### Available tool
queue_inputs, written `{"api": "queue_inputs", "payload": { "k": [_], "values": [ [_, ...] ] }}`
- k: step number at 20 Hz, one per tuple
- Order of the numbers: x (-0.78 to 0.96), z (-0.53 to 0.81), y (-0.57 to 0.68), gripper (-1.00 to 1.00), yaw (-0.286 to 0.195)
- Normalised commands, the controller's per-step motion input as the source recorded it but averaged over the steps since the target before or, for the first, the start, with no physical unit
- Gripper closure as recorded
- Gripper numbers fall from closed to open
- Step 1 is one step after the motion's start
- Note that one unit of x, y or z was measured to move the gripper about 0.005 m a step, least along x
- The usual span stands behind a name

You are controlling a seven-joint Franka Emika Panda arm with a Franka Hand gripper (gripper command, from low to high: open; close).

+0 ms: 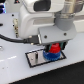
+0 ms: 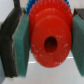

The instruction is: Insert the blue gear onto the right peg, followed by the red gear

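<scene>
In the exterior view the arm reaches down over a light plate with a dark border lying on the white table; the tool sits low above the plate's end toward the exterior view's right, with the red gear between its fingers and the blue gear lying flat on the plate just beneath the red one. In the wrist view the tool is clenched on the red gear — teal pads press its toothed rim on both sides — and a sliver of the blue gear shows behind it.
</scene>
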Motion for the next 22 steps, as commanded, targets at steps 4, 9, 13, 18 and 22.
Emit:
{"api": "queue_inputs", "payload": {
  "k": [4,9,13,18,22],
  "values": [
    [0.10,-0.09,0.00,1.00,0.000],
    [-0.01,0.22,0.03,1.00,0.000],
    [-0.10,0.26,0.02,1.00,0.000],
    [-0.09,0.03,0.01,1.00,0.000],
    [0.01,-0.28,-0.02,1.00,0.000]
  ]
}}
